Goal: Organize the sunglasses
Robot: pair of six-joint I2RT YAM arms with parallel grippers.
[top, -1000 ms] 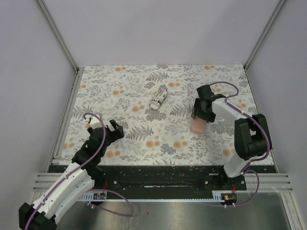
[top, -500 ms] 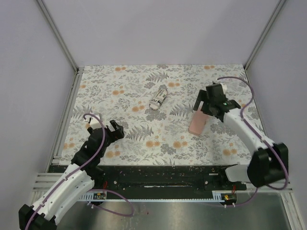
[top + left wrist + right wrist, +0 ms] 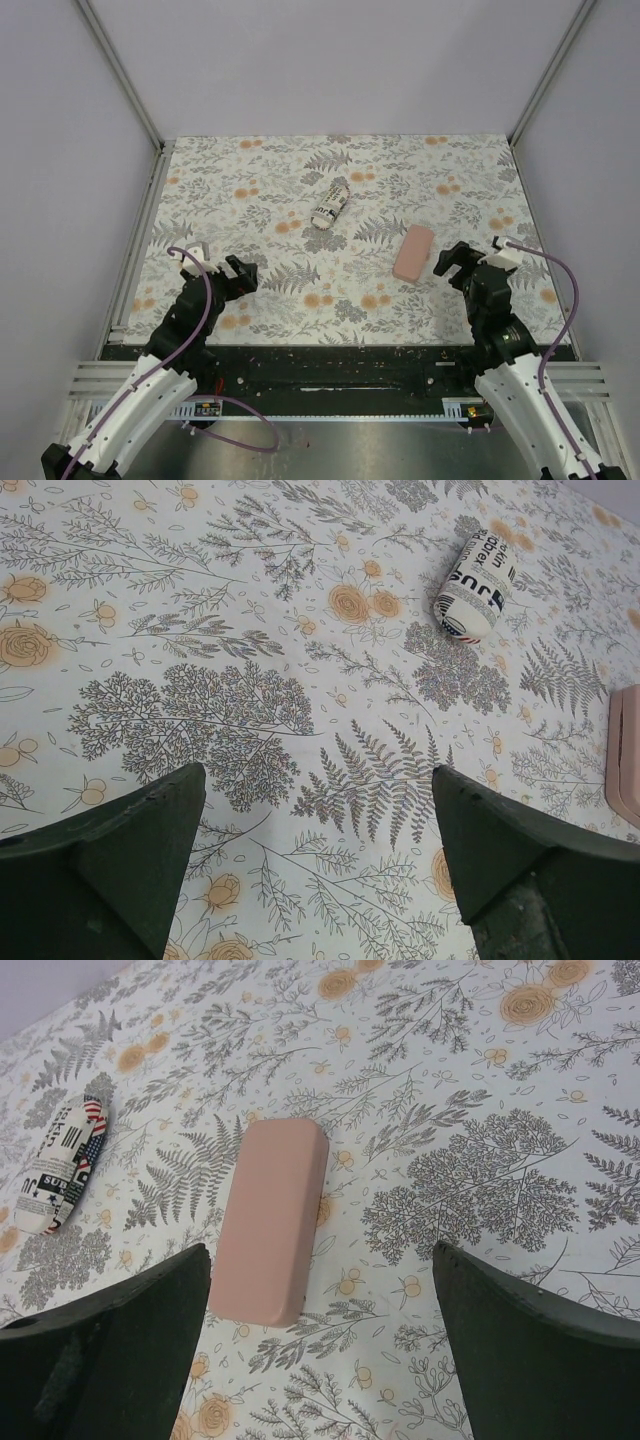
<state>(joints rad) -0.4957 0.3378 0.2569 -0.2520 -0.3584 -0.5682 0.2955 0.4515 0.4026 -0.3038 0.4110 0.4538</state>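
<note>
No sunglasses show in any view; both pairs are hidden or out of view. A closed pink oblong hard case (image 3: 413,252) lies on the floral cloth right of centre; it also shows in the right wrist view (image 3: 270,1218). A stars-and-stripes soft pouch (image 3: 331,203) lies near the middle; it shows too in the left wrist view (image 3: 476,576) and the right wrist view (image 3: 62,1166). My left gripper (image 3: 238,272) is open and empty at the near left (image 3: 318,865). My right gripper (image 3: 455,263) is open and empty, just right of and nearer than the pink case (image 3: 322,1345).
The floral tablecloth (image 3: 250,190) covers the table. Metal frame posts and pale walls stand at the left, right and back. A black rail (image 3: 330,365) runs along the near edge between the arm bases.
My right gripper has let go of the pink case and drawn back toward the near right edge. The case now lies flat on the cloth. The left arm has barely moved.
</note>
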